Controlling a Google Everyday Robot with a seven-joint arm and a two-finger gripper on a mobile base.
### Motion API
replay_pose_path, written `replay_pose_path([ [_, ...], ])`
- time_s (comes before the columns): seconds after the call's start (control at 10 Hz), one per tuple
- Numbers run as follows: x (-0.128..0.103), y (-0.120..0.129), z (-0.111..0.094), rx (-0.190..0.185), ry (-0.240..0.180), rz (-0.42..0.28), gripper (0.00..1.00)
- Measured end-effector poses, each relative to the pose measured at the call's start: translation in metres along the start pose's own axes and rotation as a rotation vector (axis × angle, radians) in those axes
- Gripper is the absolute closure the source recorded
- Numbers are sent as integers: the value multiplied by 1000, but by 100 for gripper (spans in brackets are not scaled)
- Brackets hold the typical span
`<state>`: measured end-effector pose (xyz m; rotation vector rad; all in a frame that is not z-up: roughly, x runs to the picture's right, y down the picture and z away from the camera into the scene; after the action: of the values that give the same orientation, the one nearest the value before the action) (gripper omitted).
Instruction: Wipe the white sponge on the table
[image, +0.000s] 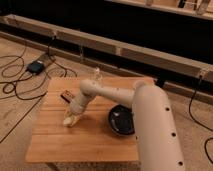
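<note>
The white sponge (68, 120) is a small cream block on the light wooden slatted table (85, 142), left of centre. My gripper (71, 115) reaches down at the end of the white arm and holds the sponge in its closed fingers, carrying it along as it moves. The sponge shows below and left of the gripper tip. The arm stretches from the lower right across the table to that spot.
A dark brown-red bar (66, 95) lies at the table's far left, just behind the gripper. A black bowl (121, 121) stands right of centre beside the arm. A clear bottle (96, 76) stands at the far edge. Cables and a black box (36, 67) lie on the floor at left.
</note>
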<state>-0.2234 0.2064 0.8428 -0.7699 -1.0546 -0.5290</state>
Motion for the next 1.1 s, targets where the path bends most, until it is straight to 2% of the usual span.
replay_pose_path([
  [0.2, -14, 15, 1, -48, -38, 15, 100],
  [0.4, -16, 27, -4, -79, -50, 34, 100],
  [0.6, -9, 43, -11, -103, -52, 69, 100],
  [0.9, 14, 60, -22, -96, -39, 128, 100],
  [1.1, 37, 67, -37, -64, -9, 169, 100],
])
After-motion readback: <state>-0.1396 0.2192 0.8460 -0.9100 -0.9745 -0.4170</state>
